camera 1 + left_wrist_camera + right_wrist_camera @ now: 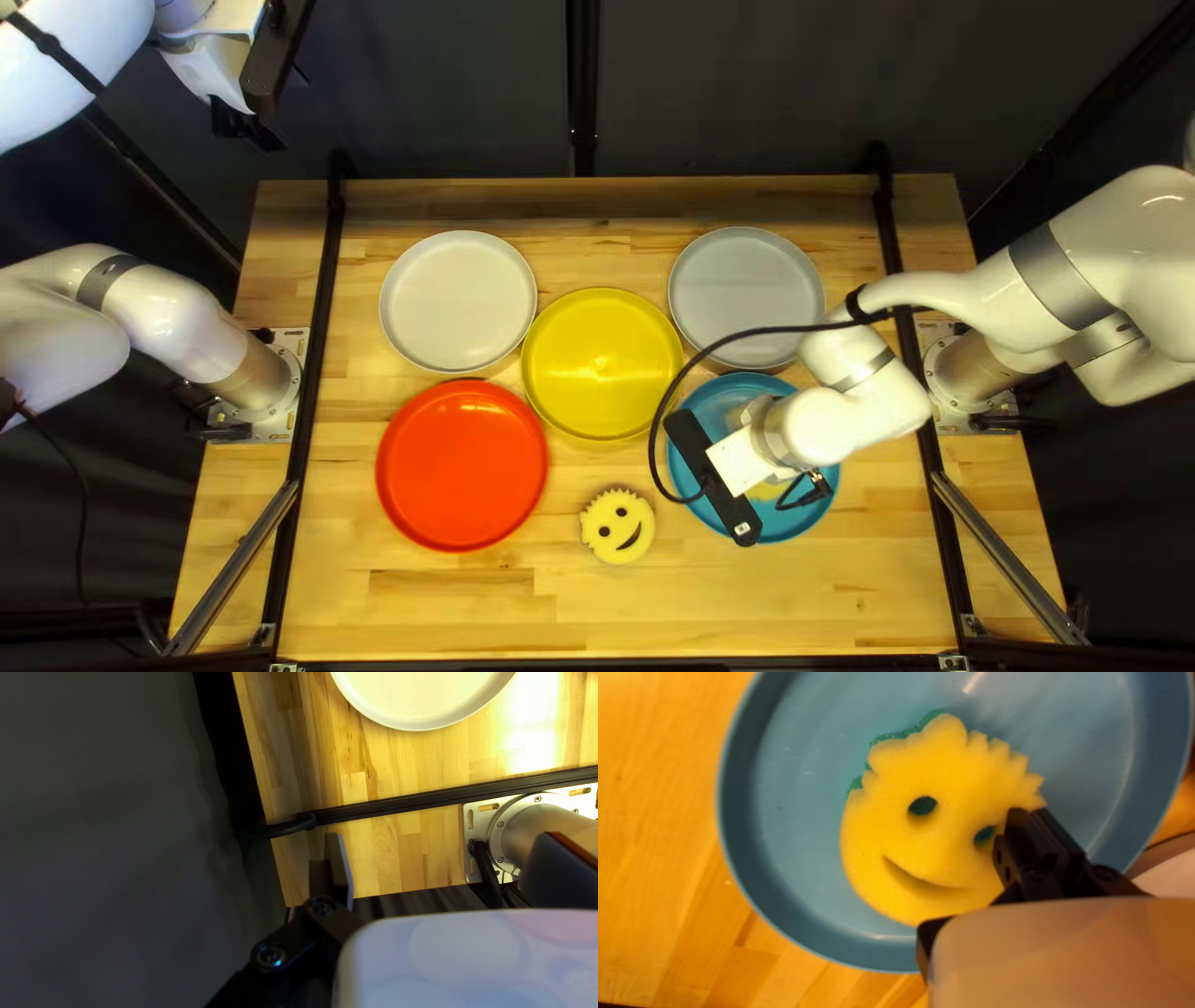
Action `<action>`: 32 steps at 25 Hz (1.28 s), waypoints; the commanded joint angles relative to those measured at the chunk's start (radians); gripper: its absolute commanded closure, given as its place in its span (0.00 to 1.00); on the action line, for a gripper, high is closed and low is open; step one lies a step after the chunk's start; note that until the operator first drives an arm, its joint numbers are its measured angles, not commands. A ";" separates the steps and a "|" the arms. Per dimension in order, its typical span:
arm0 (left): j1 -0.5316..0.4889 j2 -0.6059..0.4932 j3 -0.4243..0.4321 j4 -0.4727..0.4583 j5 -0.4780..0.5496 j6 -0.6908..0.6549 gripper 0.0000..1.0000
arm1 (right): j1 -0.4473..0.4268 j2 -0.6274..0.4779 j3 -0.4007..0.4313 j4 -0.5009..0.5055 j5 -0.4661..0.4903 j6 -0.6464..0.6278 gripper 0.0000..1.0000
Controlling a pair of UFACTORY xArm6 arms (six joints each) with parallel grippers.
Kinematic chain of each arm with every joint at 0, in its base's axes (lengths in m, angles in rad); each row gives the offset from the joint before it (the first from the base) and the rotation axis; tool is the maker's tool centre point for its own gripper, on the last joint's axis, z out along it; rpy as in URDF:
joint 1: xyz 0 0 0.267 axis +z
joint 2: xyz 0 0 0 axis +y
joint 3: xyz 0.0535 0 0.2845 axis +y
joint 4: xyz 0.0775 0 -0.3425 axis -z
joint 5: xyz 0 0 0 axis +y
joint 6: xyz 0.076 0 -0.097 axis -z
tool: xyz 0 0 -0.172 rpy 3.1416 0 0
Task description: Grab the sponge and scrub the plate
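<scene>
From above, my right gripper [741, 463] covers part of the blue plate [814, 500], hiding most of a sponge there. In the right wrist view, that yellow smiley sponge [921, 834] lies face up inside the blue plate [803, 827]; my right gripper [1033, 818] is shut on its edge beside one eye. Another smiley sponge [618, 525] rests on bare wood near the red plate. My left gripper [247, 125] hangs beyond the table's far left corner. In its wrist view, the left gripper [439, 835] has its fingers wide apart, with nothing between them.
Red [462, 466], yellow [603, 365], white [458, 301] and grey [745, 289] plates stand left of and behind the blue one. Black rails [313, 373] run along both table sides. A black cable loops beside my right gripper.
</scene>
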 commanded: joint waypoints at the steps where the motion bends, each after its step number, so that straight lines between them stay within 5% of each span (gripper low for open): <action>1: 0.000 0.000 0.000 0.000 0.000 0.000 0.00 | -0.069 0.005 -0.004 -0.008 -0.014 -0.054 1.00; 8: 0.000 0.000 0.000 0.000 0.000 0.000 0.00 | -0.071 0.052 -0.054 -0.001 -0.013 -0.063 1.00; 24: 0.000 0.000 0.000 0.000 0.000 0.000 0.00 | 0.128 0.094 -0.106 0.009 0.030 0.076 1.00; 32: 0.000 0.000 0.000 0.000 0.000 0.000 0.00 | 0.047 0.104 -0.101 0.024 0.007 0.004 1.00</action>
